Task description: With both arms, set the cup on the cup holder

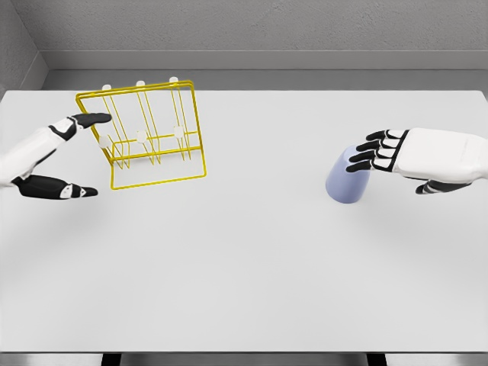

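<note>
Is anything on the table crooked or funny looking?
The yellow wire cup holder looks askew, turned at an angle to the table edges near the left hand. The pale blue cup seems upside down.

Single head cam — looks down & fwd over white table (252, 290), far wall (252, 30) at top, mid-range.
</note>
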{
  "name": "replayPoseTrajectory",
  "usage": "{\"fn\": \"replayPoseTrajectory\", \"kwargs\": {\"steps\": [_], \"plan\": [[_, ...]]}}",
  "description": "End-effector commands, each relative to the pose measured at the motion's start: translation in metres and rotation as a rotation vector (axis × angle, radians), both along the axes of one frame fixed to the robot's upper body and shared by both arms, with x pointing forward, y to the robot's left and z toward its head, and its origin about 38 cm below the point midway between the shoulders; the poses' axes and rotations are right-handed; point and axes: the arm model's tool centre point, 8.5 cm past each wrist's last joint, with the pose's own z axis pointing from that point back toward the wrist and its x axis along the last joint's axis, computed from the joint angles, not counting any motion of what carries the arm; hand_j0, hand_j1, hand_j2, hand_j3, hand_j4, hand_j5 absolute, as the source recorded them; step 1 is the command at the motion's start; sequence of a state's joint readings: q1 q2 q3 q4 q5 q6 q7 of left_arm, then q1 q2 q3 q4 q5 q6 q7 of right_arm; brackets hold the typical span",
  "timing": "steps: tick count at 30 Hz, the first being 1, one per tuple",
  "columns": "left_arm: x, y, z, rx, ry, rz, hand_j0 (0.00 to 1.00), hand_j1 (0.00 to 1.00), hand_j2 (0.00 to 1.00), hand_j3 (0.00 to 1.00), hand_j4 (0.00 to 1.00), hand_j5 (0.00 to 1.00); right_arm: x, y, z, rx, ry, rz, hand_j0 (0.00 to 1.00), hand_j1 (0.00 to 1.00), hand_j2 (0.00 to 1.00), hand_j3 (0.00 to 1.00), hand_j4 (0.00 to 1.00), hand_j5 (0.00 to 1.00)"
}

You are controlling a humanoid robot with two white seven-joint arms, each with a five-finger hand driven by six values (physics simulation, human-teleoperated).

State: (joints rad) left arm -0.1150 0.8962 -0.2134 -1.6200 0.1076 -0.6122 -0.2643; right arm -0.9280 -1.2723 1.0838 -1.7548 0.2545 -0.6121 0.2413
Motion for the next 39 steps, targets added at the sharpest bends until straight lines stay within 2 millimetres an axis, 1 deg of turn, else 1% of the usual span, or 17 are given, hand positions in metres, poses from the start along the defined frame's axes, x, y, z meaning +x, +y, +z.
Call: {"fn": "replayPoseTrajectory", "kwargs": {"steps": [1,4,6,7,9,10,11,13,15,17,19,22,26,30,32,36,39], "plan": [[-0.001,-0.004,0.0,-0.014,0.002,-0.008,1.0,1.0,1.0,1.0,1.0,1.0,0.0,-0.002,0.001,0.003,0.001,-0.006,1.0,1.0,1.0,1.0,1.0,1.0],[0.0,-0.006,-0.002,-0.024,0.002,-0.009,1.0,1.0,1.0,1.0,1.0,1.0,0.0,-0.002,0.002,-0.001,-0.003,-0.007,1.0,1.0,1.0,1.0,1.0,1.0],[-0.001,-0.006,-0.003,-0.023,0.004,-0.011,1.0,1.0,1.0,1.0,1.0,1.0,0.004,0.002,0.002,-0.035,-0.035,0.012,1.0,1.0,1.0,1.0,1.0,1.0],[-0.001,-0.009,-0.003,-0.029,0.002,-0.016,1.0,1.0,1.0,1.0,1.0,1.0,0.009,0.012,0.007,-0.033,-0.062,0.035,1.0,1.0,1.0,1.0,1.0,1.0],[-0.01,-0.018,-0.008,-0.041,0.015,-0.041,1.0,1.0,1.0,1.0,1.0,1.0,0.016,0.023,0.016,-0.029,-0.096,0.059,1.0,1.0,1.0,1.0,1.0,1.0],[-0.013,-0.02,-0.01,-0.041,0.022,-0.048,1.0,1.0,1.0,1.0,1.0,1.0,0.017,0.024,0.018,-0.054,-0.1,0.062,1.0,1.0,1.0,1.0,1.0,1.0],[-0.016,-0.026,-0.012,-0.048,0.024,-0.066,1.0,1.0,1.0,1.0,1.0,1.0,0.021,0.03,0.014,-0.078,-0.086,0.073,1.0,1.0,1.0,1.0,1.0,1.0],[-0.028,-0.032,-0.029,-0.068,0.068,-0.075,1.0,1.0,1.0,1.0,1.0,1.0,0.037,0.036,0.009,-0.077,-0.076,0.063,1.0,1.0,1.0,1.0,1.0,1.0],[-0.028,-0.035,-0.028,-0.072,0.065,-0.08,1.0,1.0,1.0,1.0,1.0,1.0,0.045,0.035,-0.001,-0.089,-0.049,0.047,1.0,1.0,1.0,1.0,1.0,1.0],[-0.03,-0.039,-0.024,-0.075,0.055,-0.094,1.0,1.0,1.0,1.0,1.0,1.0,0.054,0.032,0.0,-0.091,-0.053,0.028,1.0,1.0,1.0,1.0,1.0,1.0],[-0.03,-0.041,-0.023,-0.076,0.051,-0.1,1.0,1.0,1.0,1.0,1.0,1.0,0.055,0.032,0.003,-0.094,-0.062,0.028,1.0,1.0,1.0,1.0,1.0,1.0],[-0.031,-0.041,-0.024,-0.078,0.053,-0.101,1.0,1.0,1.0,1.0,1.0,1.0,0.056,0.036,-0.001,-0.132,-0.042,0.038,1.0,1.0,1.0,1.0,1.0,1.0],[-0.035,-0.05,-0.036,-0.082,0.091,-0.125,1.0,1.0,1.0,1.0,1.0,1.0,0.058,0.038,-0.014,-0.183,-0.011,0.042,1.0,1.0,1.0,1.0,1.0,1.0],[-0.039,-0.056,-0.044,-0.083,0.117,-0.142,1.0,1.0,1.0,1.0,1.0,1.0,0.063,0.046,-0.02,-0.208,-0.006,0.061,1.0,1.0,1.0,1.0,1.0,1.0],[-0.041,-0.059,-0.049,-0.082,0.132,-0.152,1.0,1.0,1.0,1.0,1.0,1.0,0.066,0.05,-0.029,-0.215,0.013,0.065,1.0,1.0,1.0,1.0,1.0,1.0],[-0.045,-0.06,-0.057,-0.093,0.163,-0.155,1.0,1.0,1.0,1.0,1.0,1.0,0.07,0.052,-0.043,-0.237,0.038,0.063,1.0,1.0,1.0,1.0,1.0,1.0],[-0.05,-0.066,-0.068,-0.09,0.2,-0.173,1.0,1.0,1.0,1.0,1.0,1.0,0.077,0.053,-0.048,-0.244,0.041,0.053,1.0,1.0,1.0,1.0,1.0,1.0]]}}
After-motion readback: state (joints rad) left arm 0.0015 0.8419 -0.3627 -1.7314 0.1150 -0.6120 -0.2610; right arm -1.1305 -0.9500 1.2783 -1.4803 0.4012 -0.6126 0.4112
